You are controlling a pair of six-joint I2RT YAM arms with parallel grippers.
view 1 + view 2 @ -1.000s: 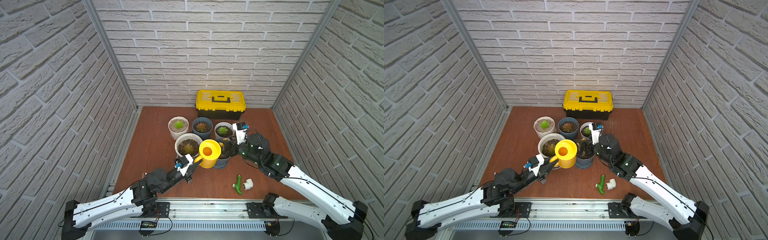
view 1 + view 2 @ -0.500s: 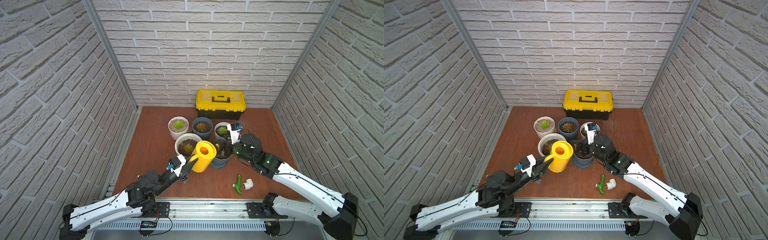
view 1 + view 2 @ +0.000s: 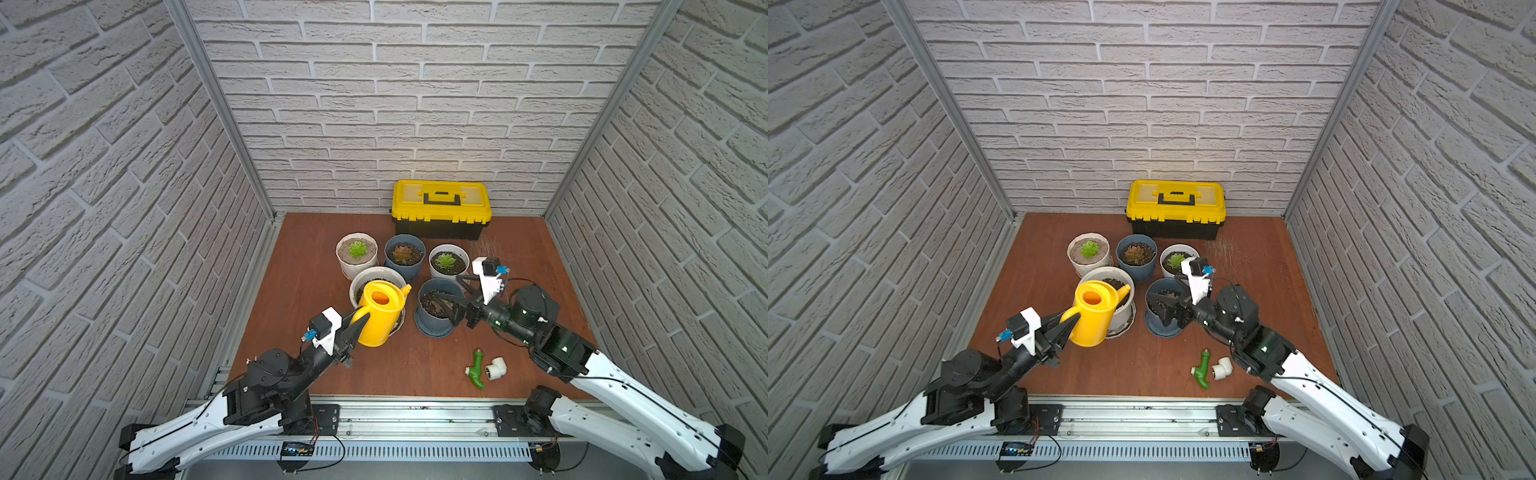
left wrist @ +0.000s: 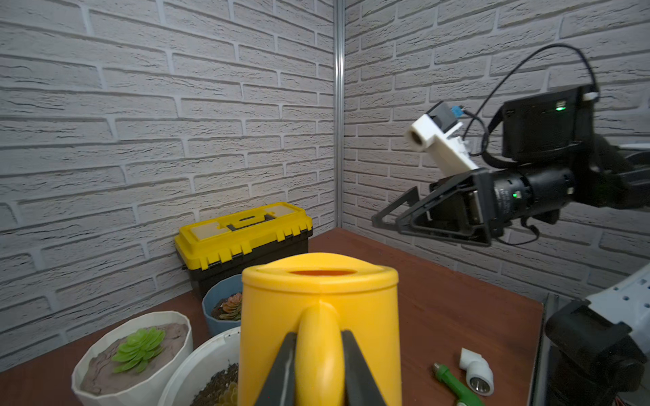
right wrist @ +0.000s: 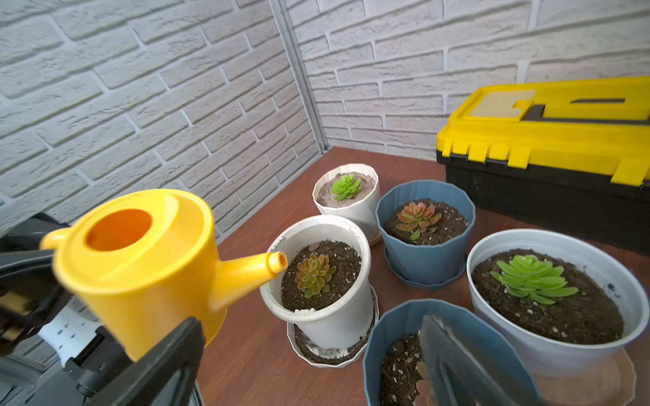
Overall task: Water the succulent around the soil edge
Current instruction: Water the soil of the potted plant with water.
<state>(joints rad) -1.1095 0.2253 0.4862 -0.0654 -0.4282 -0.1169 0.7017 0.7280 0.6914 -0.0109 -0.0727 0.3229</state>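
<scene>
A yellow watering can (image 3: 380, 316) (image 3: 1094, 316) sits nearly upright at the front left of the pots. My left gripper (image 3: 359, 321) (image 4: 318, 339) is shut on its handle. Its spout (image 5: 278, 262) reaches the near rim of a white pot (image 5: 362, 246) (image 3: 376, 275) that holds an orange-green succulent (image 5: 314, 274) in dark soil. My right gripper (image 3: 446, 293) (image 5: 309, 321) stands open above a blue pot (image 3: 432, 325) (image 5: 387, 323), one finger over its soil, holding nothing.
Three more potted succulents stand behind: a white pot (image 3: 356, 253), a blue pot (image 3: 405, 253) and a white pot (image 3: 448, 262). A yellow and black toolbox (image 3: 441, 208) is at the back wall. A green fitting (image 3: 477, 368) and a white elbow (image 3: 496, 368) lie front right.
The left arm has drawn the watering can left, away from the blue pot. The right gripper swung left, then back to the right, still open.
</scene>
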